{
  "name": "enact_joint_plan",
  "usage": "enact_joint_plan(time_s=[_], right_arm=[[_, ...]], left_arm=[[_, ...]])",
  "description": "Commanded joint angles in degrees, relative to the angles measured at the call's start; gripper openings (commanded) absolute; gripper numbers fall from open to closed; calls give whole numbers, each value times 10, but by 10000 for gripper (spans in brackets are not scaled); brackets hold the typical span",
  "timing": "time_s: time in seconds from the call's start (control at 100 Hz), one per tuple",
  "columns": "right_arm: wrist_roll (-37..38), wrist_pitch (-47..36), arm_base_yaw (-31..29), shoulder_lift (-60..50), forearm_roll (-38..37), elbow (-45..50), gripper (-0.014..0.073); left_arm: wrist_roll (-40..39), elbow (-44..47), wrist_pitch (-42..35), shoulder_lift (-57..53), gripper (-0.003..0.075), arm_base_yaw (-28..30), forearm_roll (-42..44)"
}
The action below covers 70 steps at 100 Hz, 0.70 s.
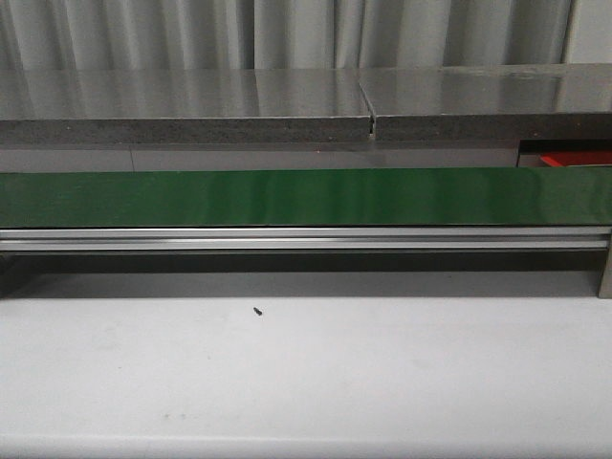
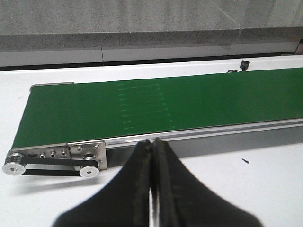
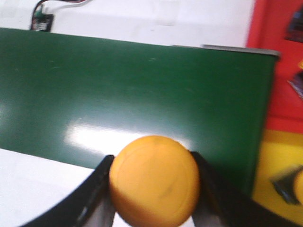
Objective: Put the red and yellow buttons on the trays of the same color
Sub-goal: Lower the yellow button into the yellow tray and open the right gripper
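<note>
The right claw [image 3: 154, 189] grips a yellow button [image 3: 155, 179] between its fingers, over the belt [image 3: 118, 94]. The left claw [image 2: 152, 156] is closed, empty.

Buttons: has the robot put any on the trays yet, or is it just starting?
Partly done, it seems. A yellowish thing at the picture's edge already sits on the yellow tray, though too little shows to be sure it is a button. In hand: the right tool grips a yellow button over the green belt. Left: putting it on the yellow tray. The left tool is shut and empty.
</note>
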Motion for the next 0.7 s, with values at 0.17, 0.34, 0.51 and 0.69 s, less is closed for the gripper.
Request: enact_joint_plan(time_s=[0.17,0.34,0.51,0.69], right_arm=[[7,21,-194,-39,8,-17,129],[23,-27,-251,-3,9,-17,129],[26,-33,-273,59,10,-17,129],[26,-27,-273,131,10,-17,129]], left_arm=[[0,-15,-39,2,-19,-5,-14],[0,-15,-39,2,-19,-5,-14],[0,-15,-39,2,-19,-5,-14],[0,-15,-39,2,-19,-5,-14]])
